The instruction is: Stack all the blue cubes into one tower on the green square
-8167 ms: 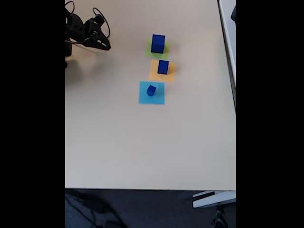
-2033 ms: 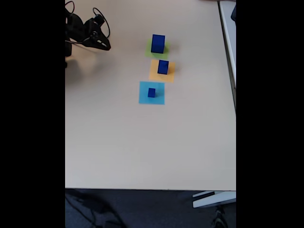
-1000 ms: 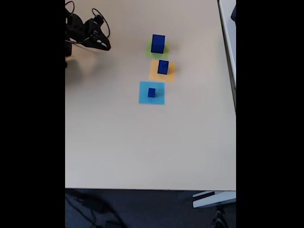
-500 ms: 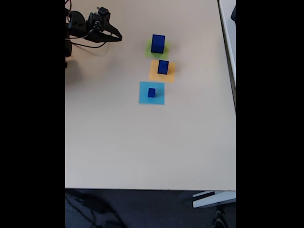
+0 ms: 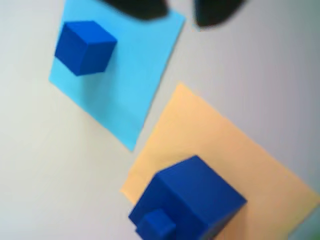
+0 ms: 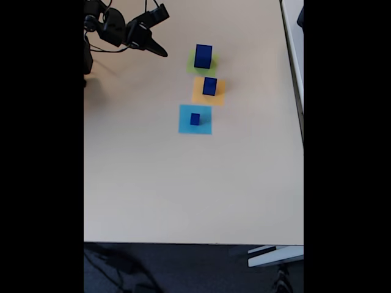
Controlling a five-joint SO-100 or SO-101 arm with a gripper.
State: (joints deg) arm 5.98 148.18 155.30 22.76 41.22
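Note:
In the fixed view the largest of the blue cubes [image 6: 203, 55] stands on the green square [image 6: 193, 66]. A middle cube [image 6: 209, 86] [image 5: 200, 197] sits on an orange square, and a tiny cube [image 5: 157, 225] shows against it; whether it rests on it or beside it is unclear. A small cube [image 6: 195, 119] [image 5: 84, 46] sits on a light-blue square. My gripper [image 6: 162, 38] [image 5: 177, 10] hovers left of the cubes, holding nothing. Its two dark blurred fingers [image 5: 135, 7] are shut at the top of the wrist view.
The orange square [image 6: 218, 93] [image 5: 225, 140] and the light-blue square [image 6: 203, 125] [image 5: 130, 85] lie in a row below the green one. The beige table [image 6: 183, 183] ends at a front edge and a right edge, with a second tabletop [image 6: 294, 30] beyond.
The arm has lifted from its folded pose at the upper left and swung right toward the cubes. Its fingers are still shut. The small cube was straightened on the light-blue square earlier.

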